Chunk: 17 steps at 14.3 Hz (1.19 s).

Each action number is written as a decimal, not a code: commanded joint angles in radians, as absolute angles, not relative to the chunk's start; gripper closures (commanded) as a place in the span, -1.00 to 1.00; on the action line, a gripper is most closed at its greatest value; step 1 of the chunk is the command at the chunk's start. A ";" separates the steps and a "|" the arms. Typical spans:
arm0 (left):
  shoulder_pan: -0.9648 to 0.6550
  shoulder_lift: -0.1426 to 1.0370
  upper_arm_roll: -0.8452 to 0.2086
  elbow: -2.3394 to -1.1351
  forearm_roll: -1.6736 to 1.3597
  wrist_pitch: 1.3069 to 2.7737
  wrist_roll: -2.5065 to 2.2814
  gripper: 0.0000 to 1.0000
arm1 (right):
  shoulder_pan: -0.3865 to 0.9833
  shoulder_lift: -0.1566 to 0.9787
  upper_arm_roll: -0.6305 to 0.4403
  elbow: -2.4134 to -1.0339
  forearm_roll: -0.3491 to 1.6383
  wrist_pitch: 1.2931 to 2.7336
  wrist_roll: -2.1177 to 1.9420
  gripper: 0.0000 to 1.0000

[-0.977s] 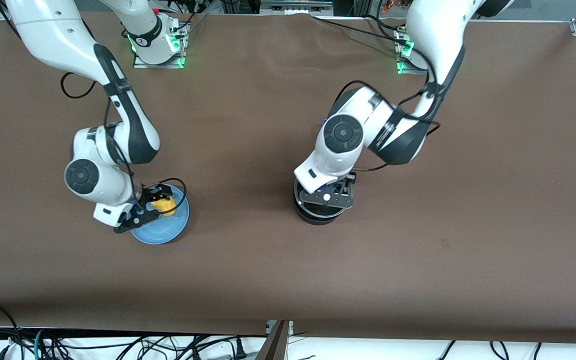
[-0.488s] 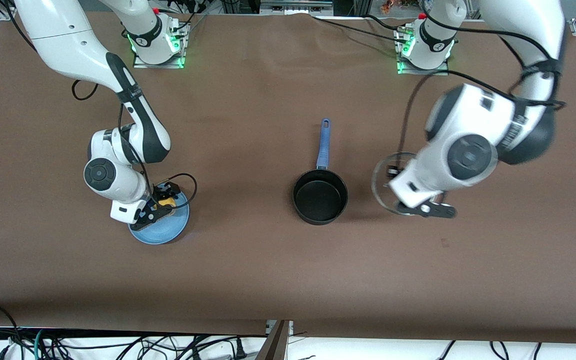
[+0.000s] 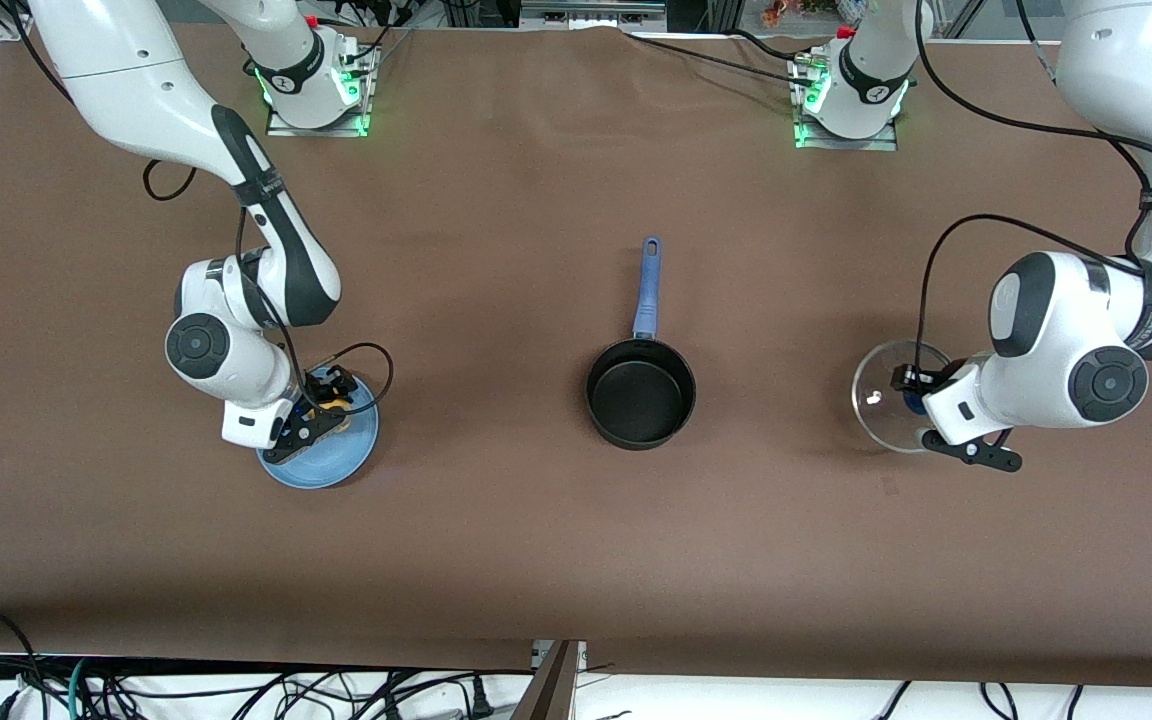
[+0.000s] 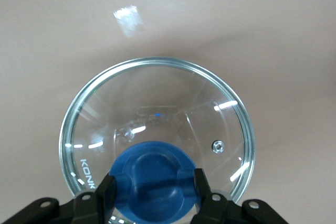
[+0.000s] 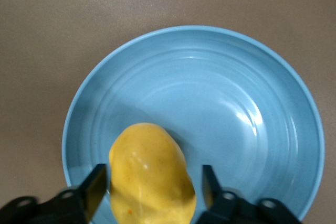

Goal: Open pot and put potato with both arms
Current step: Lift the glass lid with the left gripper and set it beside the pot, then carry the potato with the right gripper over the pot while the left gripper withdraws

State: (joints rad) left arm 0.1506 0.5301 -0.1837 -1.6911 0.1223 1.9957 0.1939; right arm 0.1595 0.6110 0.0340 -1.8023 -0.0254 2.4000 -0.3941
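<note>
Pot point(image 3: 641, 392) uncovered, left claw point(image 4: 153, 199) gripping lid point(image 4: 157, 124), right claw point(image 5: 152, 195) straddling potato point(image 5: 151, 174)

Lid: you see a round glass lid point(image 4: 157, 129) with a metal rim, clear enough to show the brown table point(image 4: 252, 19) through it.
Knob: its blue knob point(image 4: 152, 182) sits between the left gripper point(image 4: 153, 190) fingers point(image 4: 105, 195), which press on both its sides.
Marks: white lettering runs along the rim; a small steam vent point(image 4: 217, 146) shows beside the knob.

Open black pot point(image 3: 640, 403) mid-table; yellow potato point(image 5: 151, 177) on plate point(image 5: 252, 77).
</note>
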 commanded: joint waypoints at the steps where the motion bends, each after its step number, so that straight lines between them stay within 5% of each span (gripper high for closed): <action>1: 0.173 0.486 -0.199 -1.923 0.166 2.279 0.229 0.56 | 0.156 0.604 0.035 -1.810 -0.034 2.413 -0.408 -0.11; 3: 0.175 0.512 -0.198 -1.956 0.166 2.351 0.229 0.50 | 0.156 0.604 0.035 -1.807 -0.034 2.413 -0.408 0.00; 4: 0.173 0.517 -0.198 -1.954 0.166 2.352 0.229 0.27 | 0.156 0.604 0.035 -1.806 -0.034 2.413 -0.410 0.12; 5: 0.173 0.515 -0.198 -1.951 0.166 2.350 0.232 -0.99 | 0.156 0.600 0.035 -1.802 -0.032 2.411 -0.408 0.24; 11: 0.166 0.373 -0.207 -1.881 0.153 2.110 0.230 -1.00 | 0.158 0.532 0.135 -1.674 -0.014 2.210 -0.233 0.38; 17: 0.158 0.276 -0.245 -1.585 0.123 1.627 0.229 -1.00 | 0.342 0.563 0.227 -1.476 -0.014 2.088 0.421 0.38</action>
